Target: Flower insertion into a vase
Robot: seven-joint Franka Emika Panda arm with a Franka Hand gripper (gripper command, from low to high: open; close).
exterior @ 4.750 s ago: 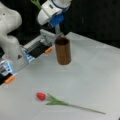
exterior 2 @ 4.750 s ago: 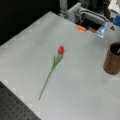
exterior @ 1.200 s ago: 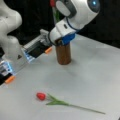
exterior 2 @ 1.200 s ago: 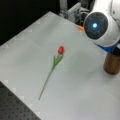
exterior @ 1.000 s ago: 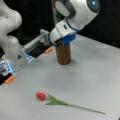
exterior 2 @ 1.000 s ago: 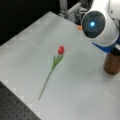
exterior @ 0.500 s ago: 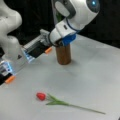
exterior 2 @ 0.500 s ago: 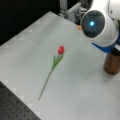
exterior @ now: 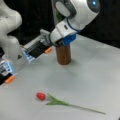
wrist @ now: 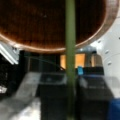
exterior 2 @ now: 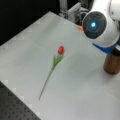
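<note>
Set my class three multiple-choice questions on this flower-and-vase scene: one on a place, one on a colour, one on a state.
1. Where is the red tulip?
A) on a shelf
B) flat on the white table, apart from the vase
C) on a chair

2. What colour is the vase?
A) white
B) blue
C) brown

3. How does the vase stand?
A) upright
B) on its side
C) upside down

Answers:
1 B: in both front views the tulip lies on the bare tabletop, well clear of the vase.
2 C: its straight sides are plain brown.
3 A: it rests on its base, mouth up, directly under the tool.
</note>
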